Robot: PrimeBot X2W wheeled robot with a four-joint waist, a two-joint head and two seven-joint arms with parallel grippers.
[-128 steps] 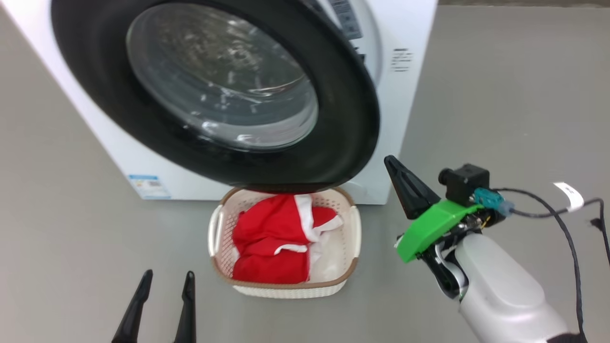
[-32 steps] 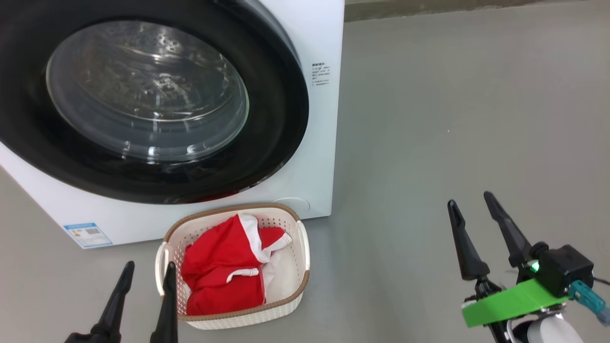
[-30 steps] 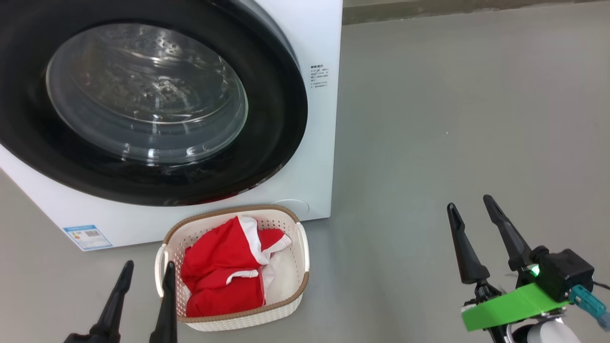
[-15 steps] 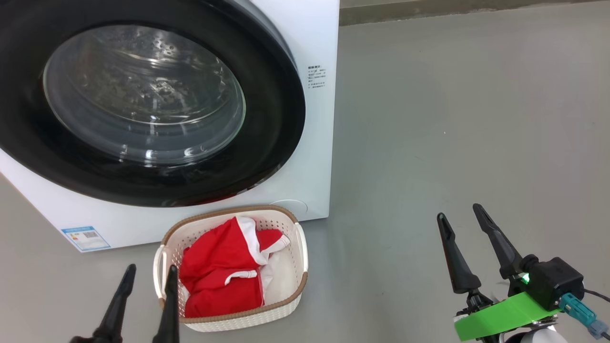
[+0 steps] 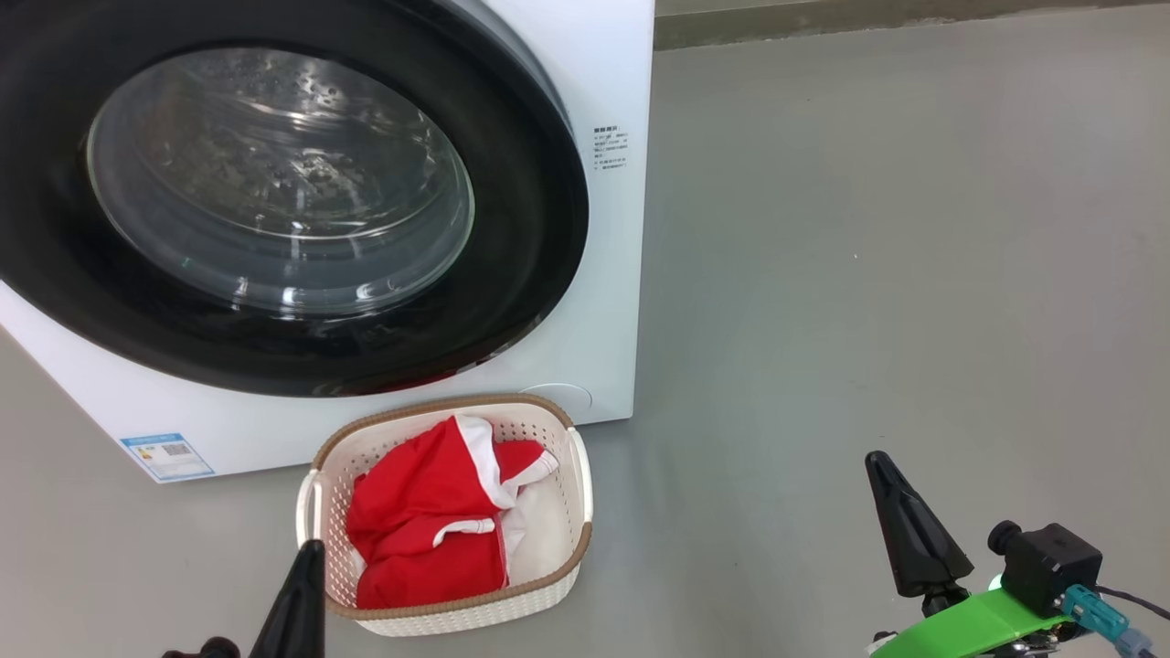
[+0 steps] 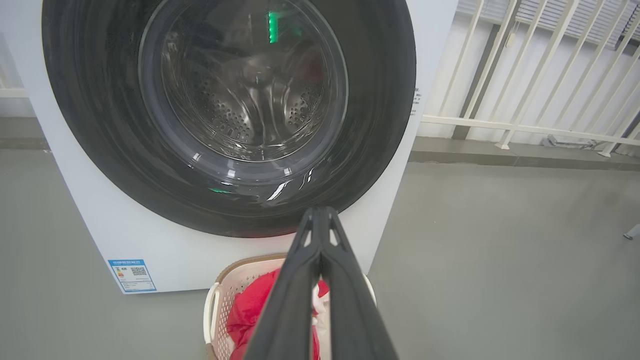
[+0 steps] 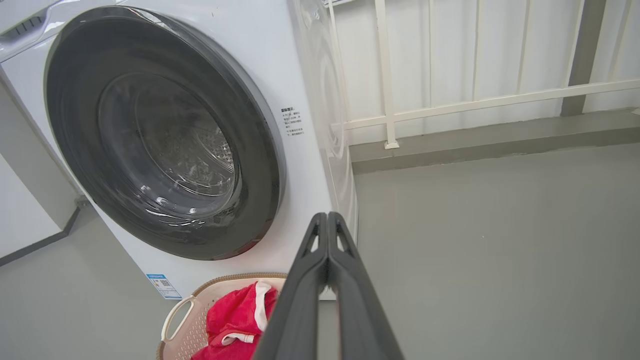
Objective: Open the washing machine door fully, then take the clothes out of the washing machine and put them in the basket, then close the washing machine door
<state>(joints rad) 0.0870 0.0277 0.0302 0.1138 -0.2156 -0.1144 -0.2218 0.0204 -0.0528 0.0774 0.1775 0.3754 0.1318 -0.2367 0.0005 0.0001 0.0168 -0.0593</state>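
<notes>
Both robot hands have just snapped shut. A moment ago each hand's two long fingers stood apart. Now the left gripper [image 5: 309, 557] and the right gripper [image 5: 885, 471] each look like one dark spike, pinched tight on nothing at all. They are held level, well above the grey floor [image 5: 868, 228], the left one by the near corner of the basket [image 5: 439, 403], the right one well away to the side. The big round washing machine door [image 5: 274, 183] sits flat against the washing machine [image 5: 608, 82], closed. A few seconds ago it still stood a bit open. The red and white clothes [image 5: 420, 521] lie in the basket, which stands on the floor right in front of the machine. I think the job is done, and the hands are just tucking themselves away to rest.
</notes>
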